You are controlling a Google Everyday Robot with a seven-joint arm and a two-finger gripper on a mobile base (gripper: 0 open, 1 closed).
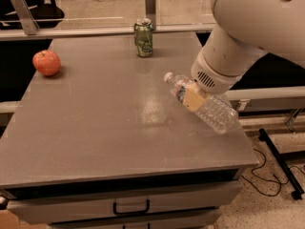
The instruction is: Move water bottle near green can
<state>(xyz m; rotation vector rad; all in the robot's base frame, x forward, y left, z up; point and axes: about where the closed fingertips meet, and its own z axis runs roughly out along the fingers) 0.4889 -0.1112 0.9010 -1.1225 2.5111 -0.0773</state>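
The water bottle (209, 108) is clear ribbed plastic with a white cap pointing up-left and a red-and-blue label near the neck. It is tilted and lifted above the right part of the grey table (105, 123). My gripper (194, 98) is shut on the water bottle around its upper body, a cream finger pad (193, 98) showing on its side. The green can (143, 37) stands upright at the table's far edge, well up and left of the bottle.
A red apple (46, 62) sits at the table's far left. A metal rail and posts (150, 1) run behind the can. A drawer with a black handle (131, 208) is under the table front. Cables and a stand leg (279, 163) lie on the floor to the right.
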